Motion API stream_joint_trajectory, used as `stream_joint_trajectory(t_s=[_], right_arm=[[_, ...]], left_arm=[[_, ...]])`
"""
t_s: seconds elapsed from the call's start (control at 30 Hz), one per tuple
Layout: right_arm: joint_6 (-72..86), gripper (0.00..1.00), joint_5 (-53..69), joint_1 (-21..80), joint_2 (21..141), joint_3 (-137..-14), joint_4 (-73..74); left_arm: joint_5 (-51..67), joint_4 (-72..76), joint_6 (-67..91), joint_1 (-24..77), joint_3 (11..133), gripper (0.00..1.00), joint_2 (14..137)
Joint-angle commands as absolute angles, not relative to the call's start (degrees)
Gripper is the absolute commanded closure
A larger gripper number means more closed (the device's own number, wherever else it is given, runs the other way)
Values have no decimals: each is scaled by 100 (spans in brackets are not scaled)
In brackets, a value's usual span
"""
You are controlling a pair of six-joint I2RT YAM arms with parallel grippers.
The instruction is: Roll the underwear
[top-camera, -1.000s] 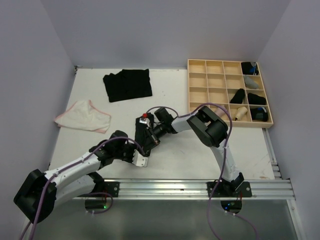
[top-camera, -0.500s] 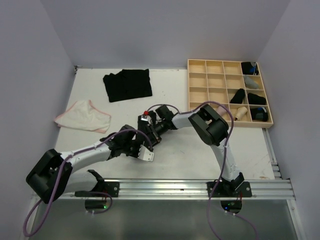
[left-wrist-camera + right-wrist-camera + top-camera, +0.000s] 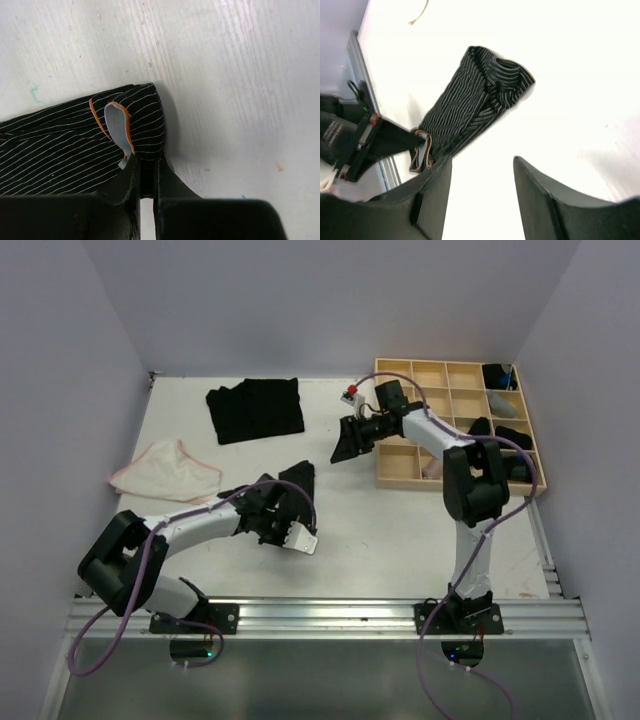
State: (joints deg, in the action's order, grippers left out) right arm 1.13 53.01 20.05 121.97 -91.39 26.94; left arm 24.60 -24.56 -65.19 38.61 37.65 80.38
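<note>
A black pinstriped underwear (image 3: pixel 60 150) with an orange-edged grey band lies folded in a long strip on the white table (image 3: pixel 380 530). My left gripper (image 3: pixel 146 169) is shut on its banded end. From above, the left gripper (image 3: pixel 283 508) sits at mid-table with the striped underwear (image 3: pixel 300 478) stretching away from it. My right gripper (image 3: pixel 343 448) hangs open and apart from it, near the tray's left side. In the right wrist view, the right gripper (image 3: pixel 482 160) holds nothing, and the striped underwear (image 3: pixel 475 100) lies below and beyond it.
A pile of black underwear (image 3: pixel 255 410) lies at the back of the table. A whitish one with pink edging (image 3: pixel 165 472) lies flat at the left. The pale wooden grid tray (image 3: pixel 430 375) at the back right holds several small rolls in its right-hand cells.
My right gripper opened, let go of the striped underwear and drew back toward the tray. My left gripper shut on the cloth's banded end and shifted right.
</note>
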Motion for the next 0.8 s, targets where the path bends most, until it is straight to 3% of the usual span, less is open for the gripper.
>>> stream_joint_trajectory(t_s=[0.0, 0.23, 0.43, 0.57, 0.7, 0.77], right_arm=[[-1387, 45, 4808, 2171, 10946, -9229, 3839], [-2398, 67, 4369, 2162, 9292, -7639, 3894], [-2953, 75, 4131, 2249, 8106, -6655, 3797], [-3243, 71, 3745, 2960, 7875, -6443, 3631], [-3348, 52, 3209, 4119, 8182, -6311, 3016], [-3392, 49, 3032, 4350, 8567, -6372, 2796]], left_arm=[[3076, -4051, -6416, 3780, 4049, 100, 8761], [3910, -5413, -6565, 2858, 5641, 100, 10826], [4043, -6283, -6688, 2365, 6862, 100, 12232], [4070, -6653, -6741, 2312, 7355, 100, 12857], [3973, -6785, -6601, 2312, 7751, 99, 13349], [3973, -6820, -6504, 2312, 7901, 99, 13447]])
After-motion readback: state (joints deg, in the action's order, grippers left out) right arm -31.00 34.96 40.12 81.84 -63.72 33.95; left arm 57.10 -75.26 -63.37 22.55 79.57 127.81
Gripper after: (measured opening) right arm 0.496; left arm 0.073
